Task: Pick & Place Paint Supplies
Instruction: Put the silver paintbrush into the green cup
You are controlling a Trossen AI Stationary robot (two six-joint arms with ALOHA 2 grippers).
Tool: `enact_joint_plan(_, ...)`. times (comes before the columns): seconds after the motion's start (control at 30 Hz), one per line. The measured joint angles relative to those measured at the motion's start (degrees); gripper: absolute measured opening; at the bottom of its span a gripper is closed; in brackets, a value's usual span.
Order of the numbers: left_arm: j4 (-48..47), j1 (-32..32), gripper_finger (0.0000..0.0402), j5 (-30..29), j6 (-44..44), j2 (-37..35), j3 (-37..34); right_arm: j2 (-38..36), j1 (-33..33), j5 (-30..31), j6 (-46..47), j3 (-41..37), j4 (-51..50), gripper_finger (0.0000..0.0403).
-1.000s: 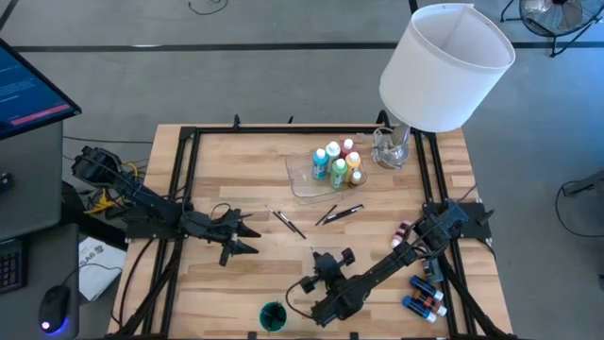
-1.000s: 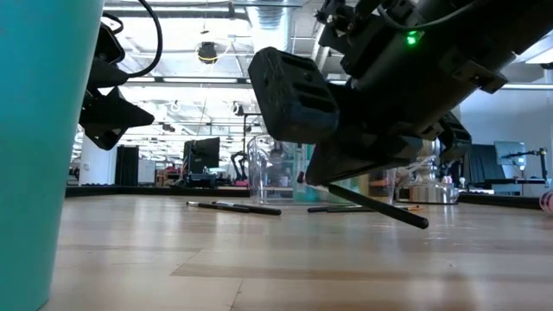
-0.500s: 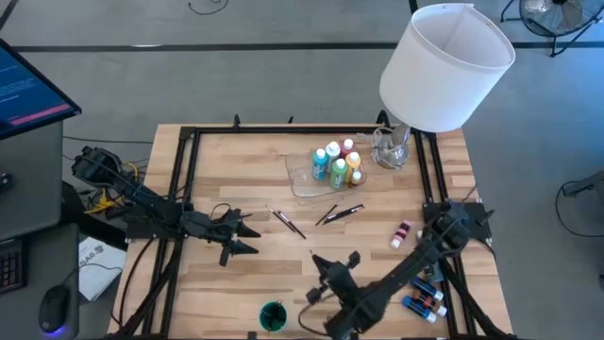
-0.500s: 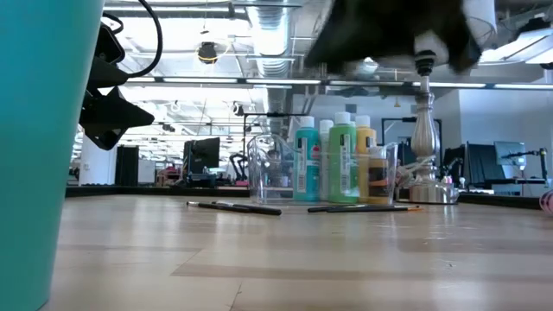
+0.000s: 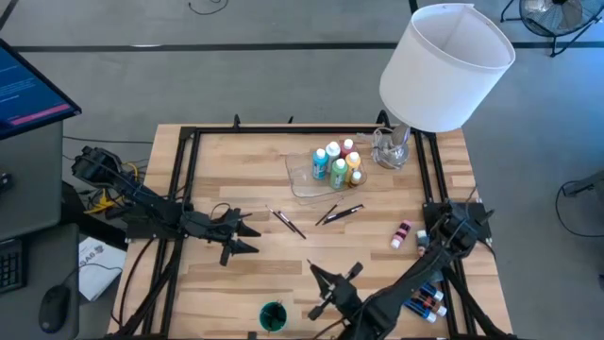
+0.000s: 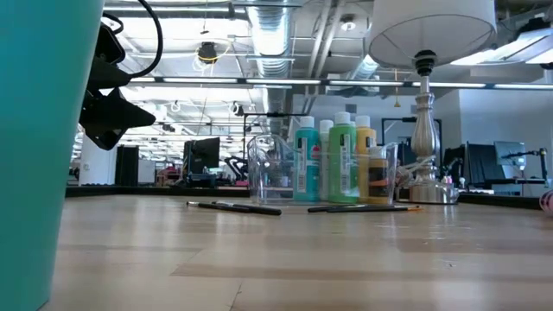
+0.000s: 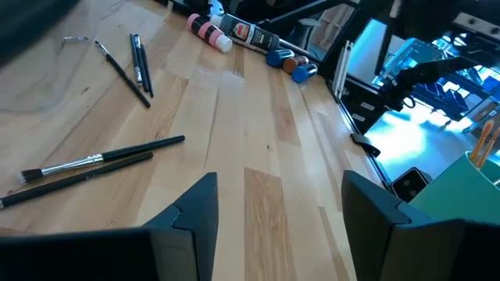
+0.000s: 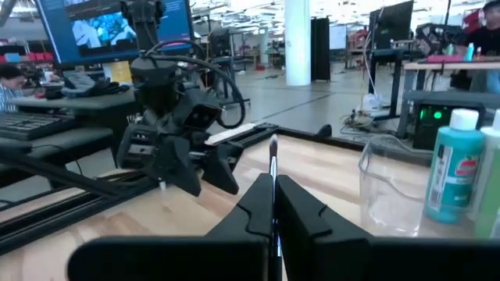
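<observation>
Between right gripper (image 8: 273, 204) pinched fingers, thin brush (image 8: 273, 160) upright; left gripper (image 5: 247, 233) spread, empty

The right gripper (image 5: 330, 293), jaws pinched on a thin brush (image 8: 273, 168), now sits nearer the front edge of the tabletop (image 5: 255, 274) than a second ago, closer to the teal cup (image 5: 273, 316), and its arm stretches lower across the high view. From table height, the dark bulk that blocked the scene a second ago is gone, so the paint bottles (image 6: 337, 164) in the clear tray (image 6: 268, 173) and the lamp base (image 6: 423, 155) show fully.
</observation>
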Motion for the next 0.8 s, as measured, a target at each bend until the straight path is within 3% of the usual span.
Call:
enact_joint_plan(0.27,0.0,0.0,0.0163,-0.2,0.6,0.0,0.0,0.0,0.1,-0.2,-18.3,0.0,14.2,0.0000)
enact_joint_plan(0.67,0.0,0.0,0.0163,-0.2,0.6,0.0,0.0,0.0,-0.4,-4.9,-20.8,0.0,19.0,0.0000)
enact_joint_plan(0.8,0.0,0.0,0.0163,-0.2,0.6,0.0,0.0,0.0,-0.5,-7.2,-29.7,0.0,27.4,0.0000)
